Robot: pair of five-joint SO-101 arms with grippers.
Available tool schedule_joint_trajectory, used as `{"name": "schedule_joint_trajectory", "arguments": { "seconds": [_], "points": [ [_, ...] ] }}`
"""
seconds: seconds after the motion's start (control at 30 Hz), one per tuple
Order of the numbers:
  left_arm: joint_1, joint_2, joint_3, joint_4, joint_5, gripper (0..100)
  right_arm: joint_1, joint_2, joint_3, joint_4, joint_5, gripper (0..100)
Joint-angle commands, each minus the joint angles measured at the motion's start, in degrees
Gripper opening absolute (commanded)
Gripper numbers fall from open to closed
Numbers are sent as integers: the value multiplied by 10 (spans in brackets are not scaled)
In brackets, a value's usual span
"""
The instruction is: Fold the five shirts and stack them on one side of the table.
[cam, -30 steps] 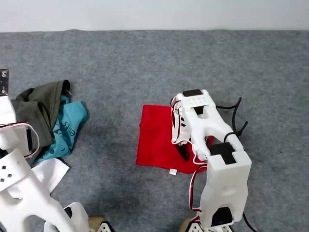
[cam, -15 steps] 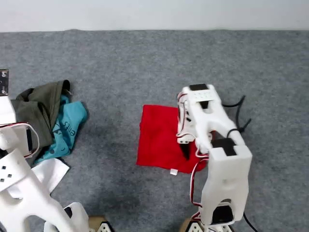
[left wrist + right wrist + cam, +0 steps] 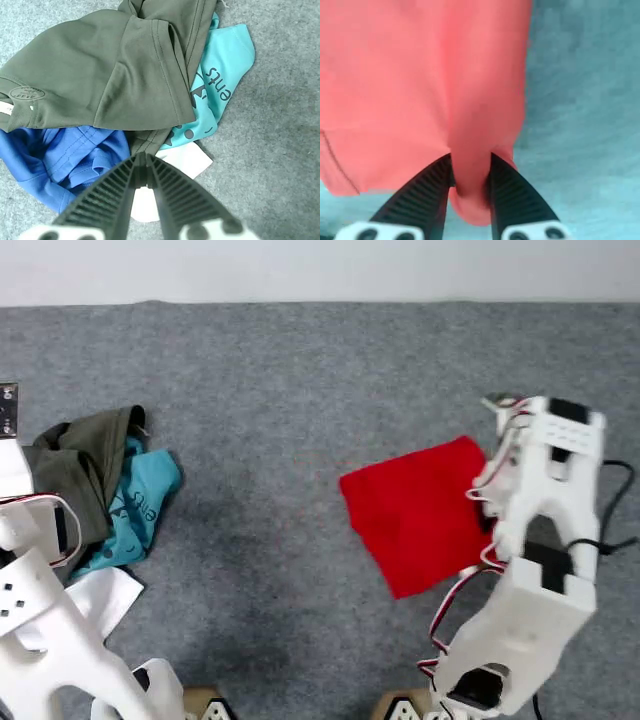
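Note:
A folded red shirt (image 3: 420, 512) lies on the grey table right of centre, turned at an angle. My right gripper (image 3: 468, 175) is shut on a pinched fold of the red shirt (image 3: 430, 85) at its right edge, under the white right arm (image 3: 535, 510). A pile of shirts lies at the left: an olive shirt (image 3: 95, 75) on top, a teal shirt (image 3: 220, 85) beside it, a blue shirt (image 3: 65, 160) and a white shirt (image 3: 180, 165) underneath. My left gripper (image 3: 143, 172) hangs shut above that pile with nothing in it.
The grey carpeted table (image 3: 300, 370) stretches to a pale wall at the back. The left arm's white body (image 3: 40, 640) stands at the front left corner, next to the white shirt (image 3: 95, 600).
My right gripper has dragged the red shirt to the right and turned it. The left arm and the shirt pile have not moved.

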Motion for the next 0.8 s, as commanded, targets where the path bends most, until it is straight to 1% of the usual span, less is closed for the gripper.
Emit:
{"name": "schedule_joint_trajectory", "arguments": {
  "seconds": [0.0, 0.17, 0.23, 0.3, 0.37, 0.43, 0.5, 0.6, 0.77],
  "points": [
    [2, -9, -2, 13, -6, 7, 42, 16, -86, -6, 113, 9],
    [2, -10, -1, 13, -4, 7, 57, 80, -176, -6, 188, 9],
    [2, -11, -1, 13, -4, 7, 56, 102, -202, -5, 193, 16],
    [2, -11, -1, 13, -4, 7, 55, 114, -228, 5, 186, 67],
    [2, -11, -1, 13, -4, 7, 56, 114, -250, 19, 133, 158],
    [2, -11, -1, 13, -4, 7, 56, 114, -277, 33, 41, 248],
    [2, -11, -1, 13, -4, 7, 52, 114, -304, 59, -33, 315],
    [2, -11, -1, 13, -4, 7, 26, 114, -331, 107, -132, 329],
    [2, -11, -1, 13, -4, 7, 0, 113, -333, 110, -317, 329]
  ]
}}
